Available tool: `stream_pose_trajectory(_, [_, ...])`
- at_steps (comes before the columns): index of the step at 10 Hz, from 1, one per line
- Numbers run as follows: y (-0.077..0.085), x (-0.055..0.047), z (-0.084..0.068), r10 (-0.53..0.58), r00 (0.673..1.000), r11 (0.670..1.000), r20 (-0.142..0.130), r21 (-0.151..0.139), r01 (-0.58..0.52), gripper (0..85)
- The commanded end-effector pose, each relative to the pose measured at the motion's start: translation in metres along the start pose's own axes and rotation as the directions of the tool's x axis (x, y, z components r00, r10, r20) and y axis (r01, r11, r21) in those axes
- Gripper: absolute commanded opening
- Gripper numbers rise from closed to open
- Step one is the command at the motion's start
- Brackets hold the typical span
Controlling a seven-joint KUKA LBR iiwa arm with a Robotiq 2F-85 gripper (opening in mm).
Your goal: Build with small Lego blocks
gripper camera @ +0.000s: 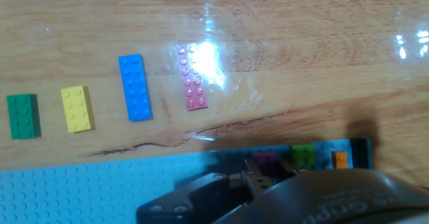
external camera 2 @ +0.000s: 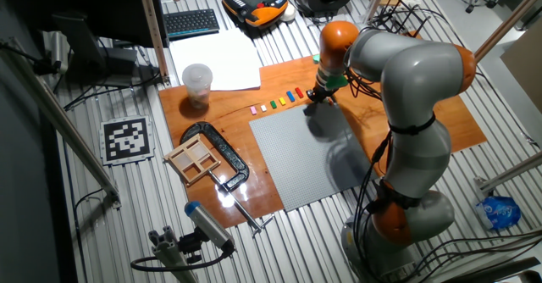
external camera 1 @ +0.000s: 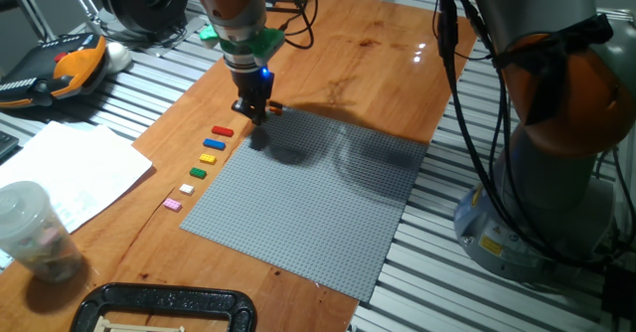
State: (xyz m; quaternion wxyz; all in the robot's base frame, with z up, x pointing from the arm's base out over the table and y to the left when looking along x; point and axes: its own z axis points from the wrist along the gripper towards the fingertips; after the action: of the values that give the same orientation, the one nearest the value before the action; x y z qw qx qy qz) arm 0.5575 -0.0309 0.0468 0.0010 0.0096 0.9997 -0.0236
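Six small bricks lie in a slanted row on the wooden board (external camera 1: 378,64), just beside the left edge of the grey plate (external camera 1: 308,203). Starting from the left, there is a pink brick (external camera 1: 172,204), a white brick (external camera 1: 186,189), a green brick (external camera 1: 198,173), a yellow brick (external camera 1: 207,159), a blue brick (external camera 1: 213,144) and a red brick (external camera 1: 222,130). None of them touch each other. They all lie flat on the wood, and nothing is stacked on them. I think these six are waiting for their turn.

To the right of the red brick, the robot hand (external camera 1: 254,113) is down low at the far corner of the grey plate. Its fingers point straight down. The hand is mostly closed, but I cannot tell if it holds a brick, because the fingertips are dark.

In the hand view, a short line of colours (gripper camera: 303,155) sits at the edge of the plate, close to the fingers. It shows purple, green and orange bits. It looks like a few bricks are already put there, but it is too small to be sure.

The rest of the grey plate has no bricks on it. So the building looks like it is only just started, and most of the bricks are not used yet.
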Motion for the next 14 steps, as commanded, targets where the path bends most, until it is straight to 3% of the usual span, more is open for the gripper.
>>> stream_pose_trajectory(1, [0.000,0.000,0.000,0.000,1.000,1.000,0.000,0.000,0.000,0.0])
stream_pose_trajectory(14, [0.001,0.006,0.013,0.010,1.000,1.000,0.014,-0.012,-0.009,0.0])
